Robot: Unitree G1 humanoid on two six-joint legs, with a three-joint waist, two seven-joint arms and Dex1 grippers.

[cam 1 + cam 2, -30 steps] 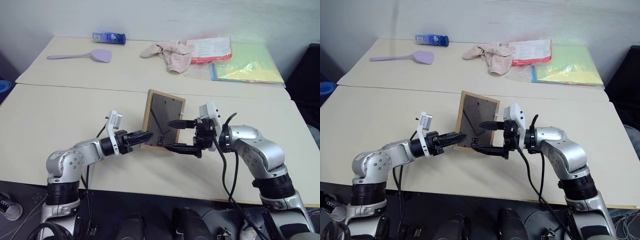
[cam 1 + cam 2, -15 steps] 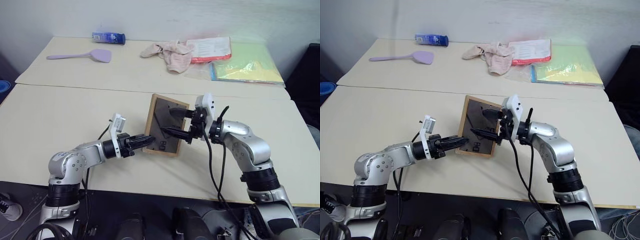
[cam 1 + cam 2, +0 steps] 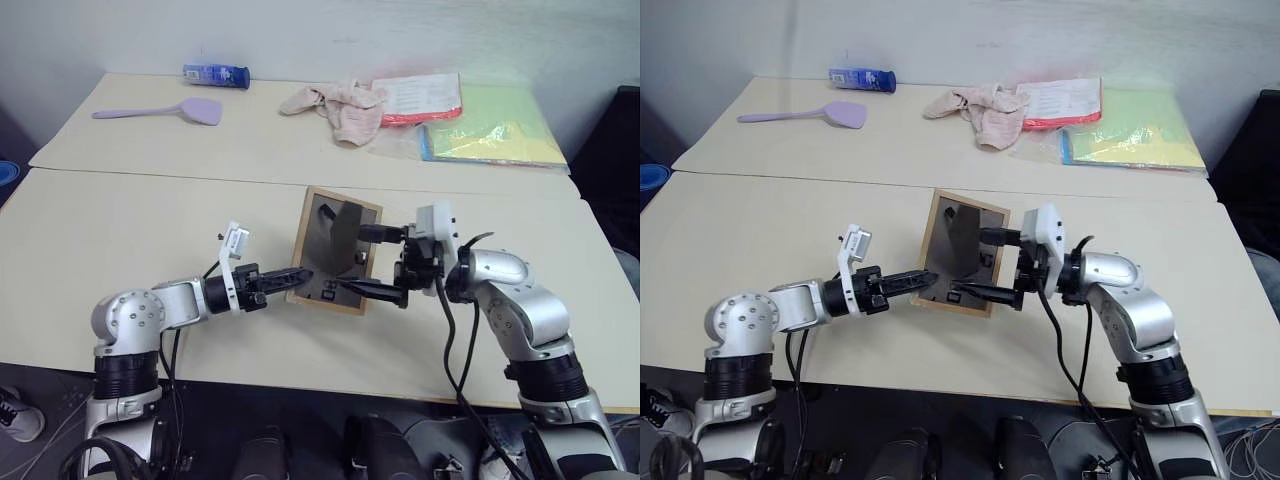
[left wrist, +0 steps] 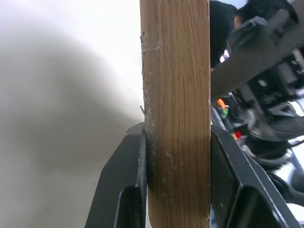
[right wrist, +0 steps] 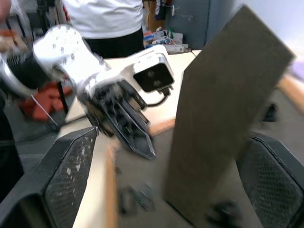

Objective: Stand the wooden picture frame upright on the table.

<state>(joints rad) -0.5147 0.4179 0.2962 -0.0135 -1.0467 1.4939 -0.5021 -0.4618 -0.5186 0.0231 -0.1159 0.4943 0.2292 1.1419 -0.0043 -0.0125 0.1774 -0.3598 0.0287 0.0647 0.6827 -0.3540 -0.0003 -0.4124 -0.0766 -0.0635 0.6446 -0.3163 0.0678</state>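
Swinging the stand out before setting the frame down

Held tilted just above the table point(image 3: 120, 215) near its middle, the frame point(image 3: 333, 248) shows its dark back with the stand point(image 5: 223, 109) already hinged partly out. At the frame's 8 o'clock corner the left gripper point(image 3: 296, 275) pinches the wooden edge between its fingers point(image 4: 124, 190). At 3 o'clock the right gripper point(image 3: 370, 260) gapes wide around the stand, holding nothing. I'd keep the left pinch firm, let the right fingers push the stand fully open, then lower the bottom edge and stand foot together.
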